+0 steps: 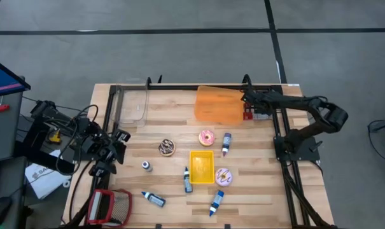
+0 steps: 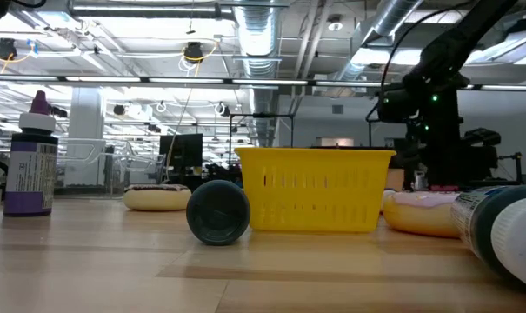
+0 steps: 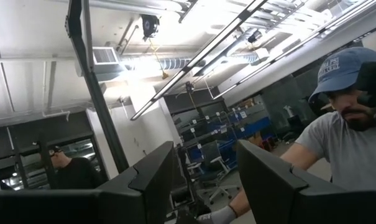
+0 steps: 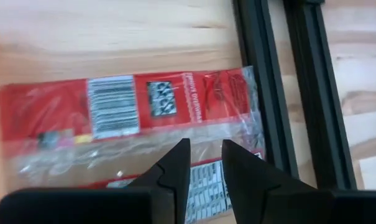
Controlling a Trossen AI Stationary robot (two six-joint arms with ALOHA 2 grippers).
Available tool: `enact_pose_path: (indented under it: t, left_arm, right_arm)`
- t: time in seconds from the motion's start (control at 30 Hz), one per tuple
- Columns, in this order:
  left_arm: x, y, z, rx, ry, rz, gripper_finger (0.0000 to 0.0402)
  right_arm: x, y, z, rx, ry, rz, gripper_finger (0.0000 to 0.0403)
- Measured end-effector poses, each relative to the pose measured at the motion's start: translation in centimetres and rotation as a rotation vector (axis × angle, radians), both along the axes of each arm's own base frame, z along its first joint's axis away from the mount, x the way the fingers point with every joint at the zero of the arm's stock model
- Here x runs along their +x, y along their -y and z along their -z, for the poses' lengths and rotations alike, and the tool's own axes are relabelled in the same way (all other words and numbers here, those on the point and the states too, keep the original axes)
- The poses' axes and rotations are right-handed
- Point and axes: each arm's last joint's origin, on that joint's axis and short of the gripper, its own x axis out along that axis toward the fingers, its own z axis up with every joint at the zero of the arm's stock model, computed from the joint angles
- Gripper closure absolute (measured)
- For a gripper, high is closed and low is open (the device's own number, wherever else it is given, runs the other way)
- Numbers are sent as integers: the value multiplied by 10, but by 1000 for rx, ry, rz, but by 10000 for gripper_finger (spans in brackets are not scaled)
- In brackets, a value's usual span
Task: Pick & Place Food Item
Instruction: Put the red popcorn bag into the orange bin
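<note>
Red food packets point(image 4: 132, 106) lie on the counter point(image 1: 256, 191) at the upper right of the high view, beside the orange board point(image 1: 217, 105). Right pincer point(image 4: 205, 163) hovers over them, fingers narrowly parted, holding nothing. Picking and placing both remain; left pincer point(image 3: 206, 180), slightly open and empty, waits at the left edge.

The right arm point(image 1: 307, 105) is stretched across the far edge, its gripper point(image 4: 205, 163) pointed downward with fingers narrowly parted. The left gripper point(image 1: 116, 145) is tilted upward, fingers apart.
</note>
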Motion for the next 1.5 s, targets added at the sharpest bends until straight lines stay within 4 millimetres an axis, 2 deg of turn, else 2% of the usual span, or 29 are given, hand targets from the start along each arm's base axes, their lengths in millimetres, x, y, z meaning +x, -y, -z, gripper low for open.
enact_pose_path:
  t: [0.33,0.53,0.77,1.2,1.5]
  left_arm:
    - [0,0,0,0,0,0,231]
    - [0,0,0,0,0,0,231]
    - [0,1,0,-2,-4,7,231]
    - [-3,4,-1,-4,7,36,231]
    - [-3,4,-1,-4,8,35,231]
  right_arm:
    - [10,10,30,64,-10,43,349]
    - [18,-1,32,93,-46,-41,370]
    - [23,-27,22,182,-27,-148,394]
    - [31,-89,32,193,-36,-289,401]
    - [35,-138,18,263,106,-369,401]
